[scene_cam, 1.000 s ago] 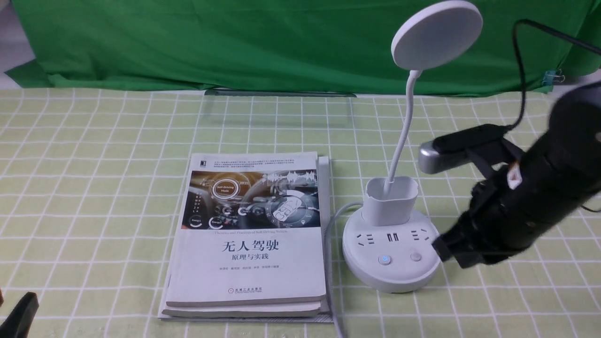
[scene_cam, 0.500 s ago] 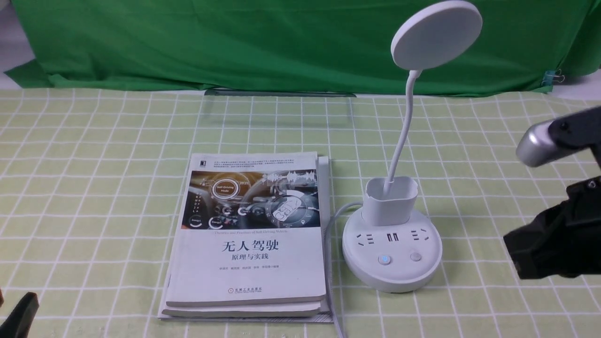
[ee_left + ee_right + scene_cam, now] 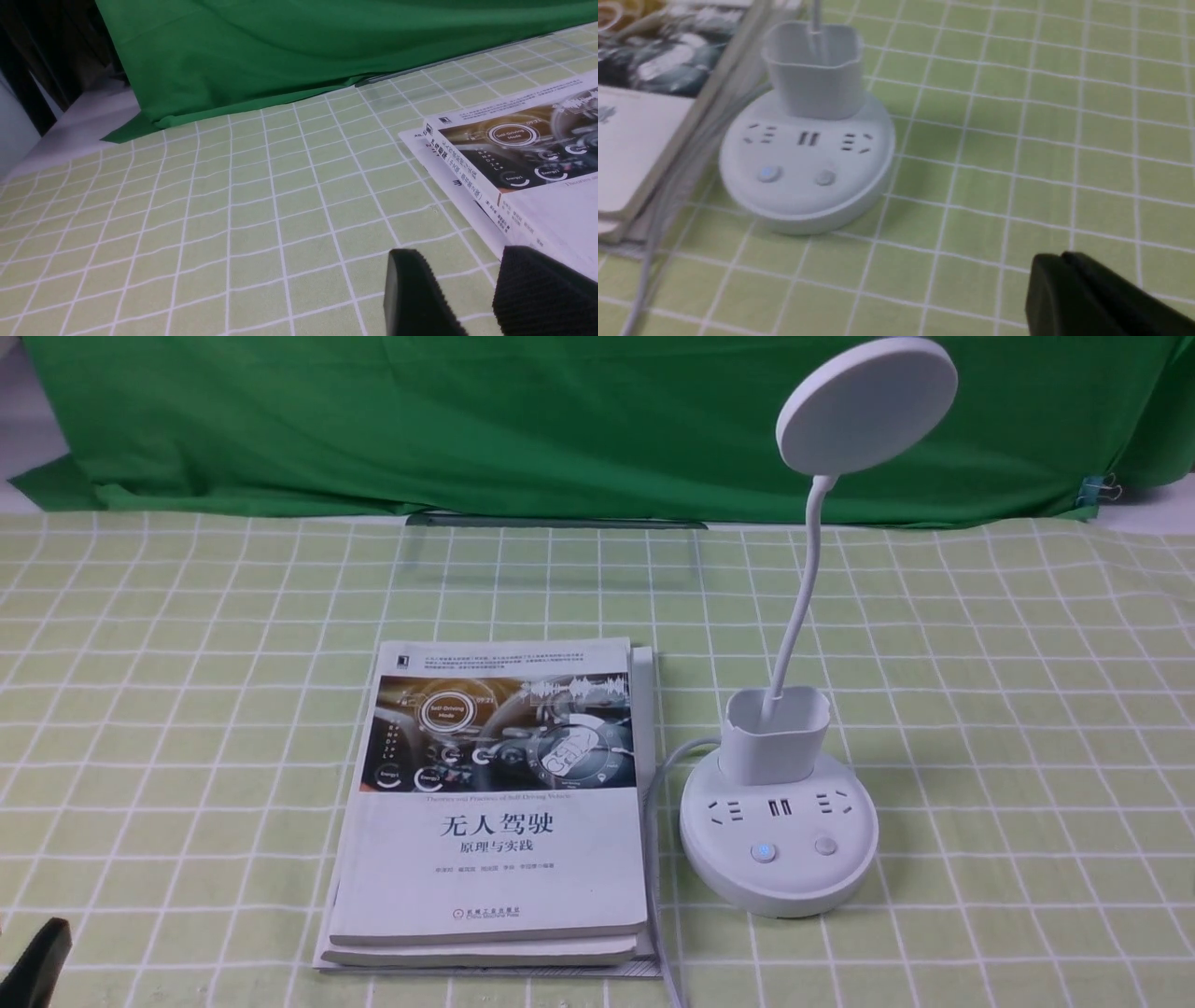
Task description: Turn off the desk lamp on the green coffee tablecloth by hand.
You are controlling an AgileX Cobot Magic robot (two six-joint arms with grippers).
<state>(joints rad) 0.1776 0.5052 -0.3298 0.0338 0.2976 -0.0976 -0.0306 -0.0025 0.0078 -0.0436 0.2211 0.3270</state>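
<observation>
the jaws of the right hand (image 3: 1060,261) are pressed together with nothing between them, high over the green coffee tablecloth (image 3: 1027,709) and apart from the desk lamp (image 3: 778,840). the jaws of the left hand (image 3: 458,261) stand apart and empty, near the edge of the stacked books (image 3: 495,803). the lamp stands upright on the cloth-covered worktop, just right of the books. of its 2 buttons, the left one (image 3: 764,851) shows a small blue glow.

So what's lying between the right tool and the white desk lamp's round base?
Only bare yellow-green grid tablecloth; the right wrist view shows nothing else between the black right tool and the white lamp's round base.
</observation>
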